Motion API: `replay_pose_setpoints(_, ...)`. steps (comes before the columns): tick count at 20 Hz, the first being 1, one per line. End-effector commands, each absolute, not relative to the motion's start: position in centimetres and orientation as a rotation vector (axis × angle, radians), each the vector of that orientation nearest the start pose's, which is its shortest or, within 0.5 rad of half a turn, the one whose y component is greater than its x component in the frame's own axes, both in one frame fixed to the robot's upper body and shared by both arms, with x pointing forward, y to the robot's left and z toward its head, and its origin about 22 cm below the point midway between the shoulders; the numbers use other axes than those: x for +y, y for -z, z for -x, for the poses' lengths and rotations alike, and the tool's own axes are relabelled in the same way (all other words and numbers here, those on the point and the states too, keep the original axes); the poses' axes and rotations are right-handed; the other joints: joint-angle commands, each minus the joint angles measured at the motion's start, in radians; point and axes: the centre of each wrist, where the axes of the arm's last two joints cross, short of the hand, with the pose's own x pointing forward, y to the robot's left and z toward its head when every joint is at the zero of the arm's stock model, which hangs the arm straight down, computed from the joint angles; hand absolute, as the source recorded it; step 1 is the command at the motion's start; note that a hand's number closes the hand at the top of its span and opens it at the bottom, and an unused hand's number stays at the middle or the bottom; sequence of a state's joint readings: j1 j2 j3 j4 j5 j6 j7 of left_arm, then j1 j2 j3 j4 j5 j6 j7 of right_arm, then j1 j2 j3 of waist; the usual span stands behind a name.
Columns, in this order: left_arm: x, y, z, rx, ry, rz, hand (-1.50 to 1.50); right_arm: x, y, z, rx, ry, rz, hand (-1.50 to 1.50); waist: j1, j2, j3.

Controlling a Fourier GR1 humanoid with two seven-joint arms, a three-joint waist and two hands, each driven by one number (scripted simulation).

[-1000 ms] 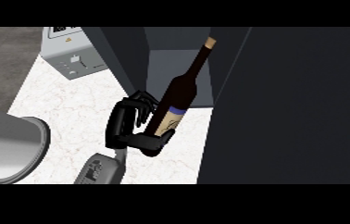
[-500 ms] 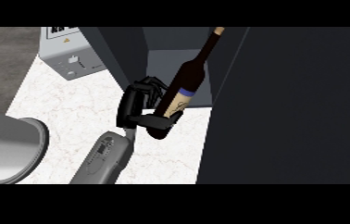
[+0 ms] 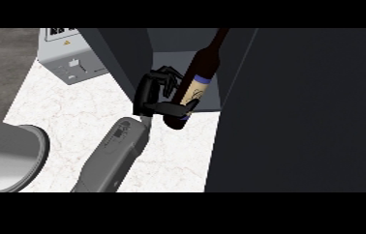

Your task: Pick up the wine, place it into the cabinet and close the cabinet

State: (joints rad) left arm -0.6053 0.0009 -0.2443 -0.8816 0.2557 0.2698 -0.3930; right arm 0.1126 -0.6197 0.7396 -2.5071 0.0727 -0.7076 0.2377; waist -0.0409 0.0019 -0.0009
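Note:
A dark wine bottle [image 3: 198, 78] with a cream label and a purple band leans to the upper right, its base off the counter. My left hand [image 3: 151, 94] grips it from the left, fingers curled behind it and the thumb across its lower body. The bottle stands at the mouth of the dark cabinet [image 3: 172, 47], and its neck top is cut off by the view's upper edge. A broad dark panel, the cabinet door [image 3: 300, 112], fills the right side. My right hand does not show.
A grey appliance [image 3: 71, 61] with small controls stands at the back left on the white marbled counter [image 3: 71, 117]. A metal bowl's rim [image 3: 22, 153] shows at the left edge. The cabinet's left wall [image 3: 118, 59] lies close beside my hand.
My left hand has carried the bottle up and to the right, closer into the cabinet opening. The forearm reaches farther in.

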Motion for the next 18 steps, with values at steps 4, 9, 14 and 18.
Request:
replay_pose_setpoints(4,10.6,1.0,-37.0,-1.766,0.063,0.108,1.5,-18.7,-20.3,-6.5,-1.947,-0.135,-0.251,-1.5,-0.016,0.003,-0.001)
replay_pose_setpoints(9,8.7,-1.8,-39.4,-1.72,0.124,0.047,1.5,-18.0,-18.8,-7.0,-1.924,-0.113,-0.25,-1.5,-0.024,0.002,0.0)
replay_pose_setpoints(14,9.4,-0.8,-40.4,-1.669,0.147,-0.072,1.5,-18.1,-18.8,-7.8,-1.962,-0.132,-0.257,-1.5,-0.032,0.014,-0.001)
replay_pose_setpoints(18,10.0,-0.5,-40.7,-1.651,0.06,-0.073,1.5,-18.5,-19.2,-6.9,-1.951,-0.148,-0.277,-1.5,-0.055,0.015,0.0)
